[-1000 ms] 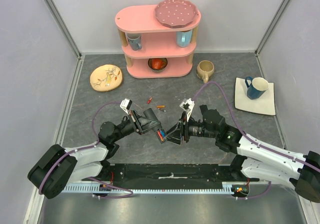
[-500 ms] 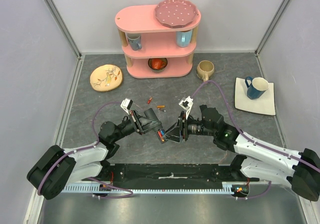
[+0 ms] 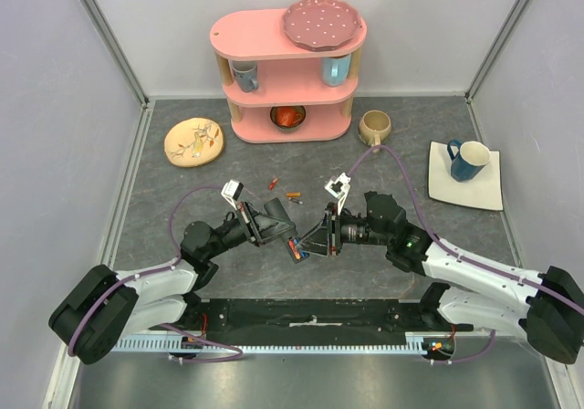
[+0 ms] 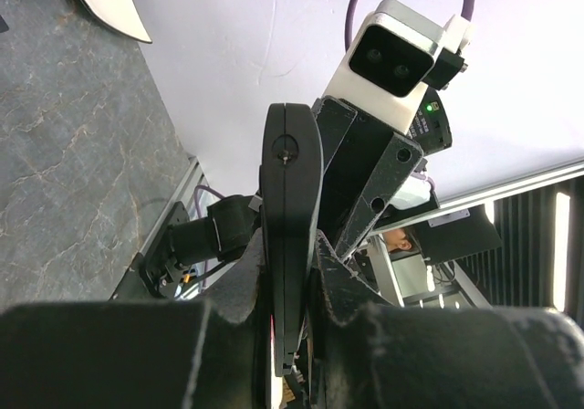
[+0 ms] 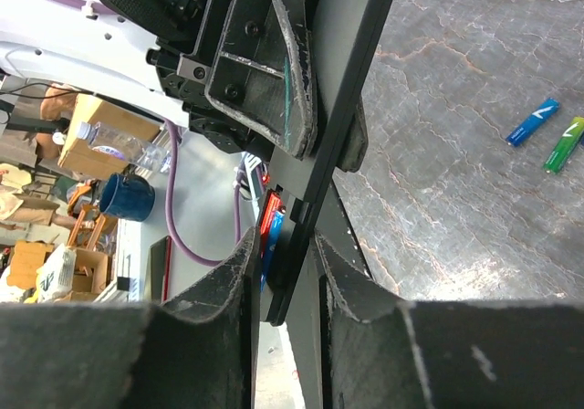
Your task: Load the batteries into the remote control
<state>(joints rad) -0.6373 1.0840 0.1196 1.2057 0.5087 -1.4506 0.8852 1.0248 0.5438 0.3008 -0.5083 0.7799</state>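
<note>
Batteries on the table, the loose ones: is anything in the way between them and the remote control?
Nothing on the table blocks the loose batteries. The remote control is held up off it, clamped in the left end effector, with the right end effector flanking it too.

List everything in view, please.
shelf: 1, pink, back centre
dotted plate: 1, pink, atop shelf
shelf mugs: 2, blue, middle tier
bowl: 1, red, bottom tier
round plate: 1, yellow, left of shelf
beige mug: 1, right of shelf
square plate: 1, white, far right
blue mug: 1, on square plate
loose batteries: at least 3, mixed colours, before shelf
remote: 1, black, between end effectors
left end effector: 1, black, on remote
right end effector: 1, black, on remote
</note>
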